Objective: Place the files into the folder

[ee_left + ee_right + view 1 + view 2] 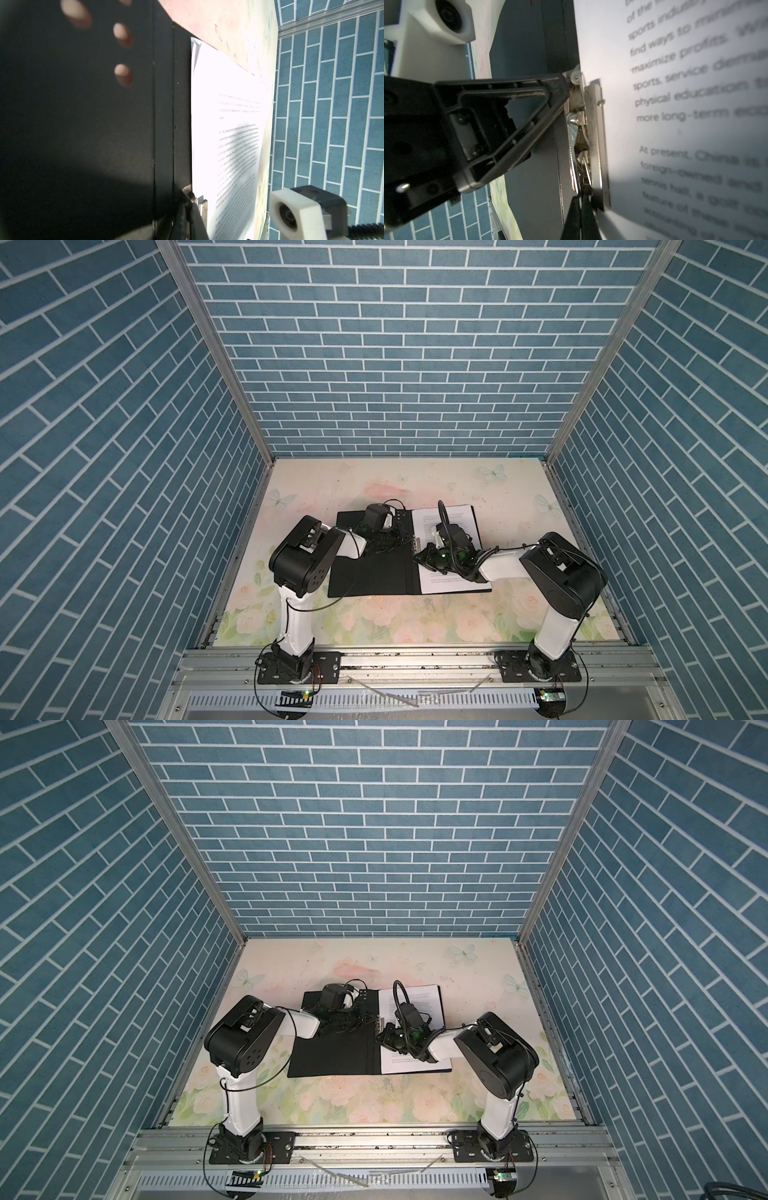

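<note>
Right wrist view: the right gripper has its two black fingers pressed together, with the tips against the near end of the silver metal spine clip. Whether they nip a thin lever there is too blurred to tell. The left gripper, ribbed black plastic with a triangular cut-out, is likewise closed up, and its tip touches the clip's far end from the left. The clip's flat steel bar lies on the left edge of the files, white paper sheets with dense grey print uppermost. Readable there are "maximize profits", "physical education", "more long-term" and "At present, China is". In both top views the files lie flat on the right half of the folder, a flat rectangle lying open with its matte black inside up, mid-table on the pale floral-printed tabletop. Blue brick-patterned walls stand around.
</note>
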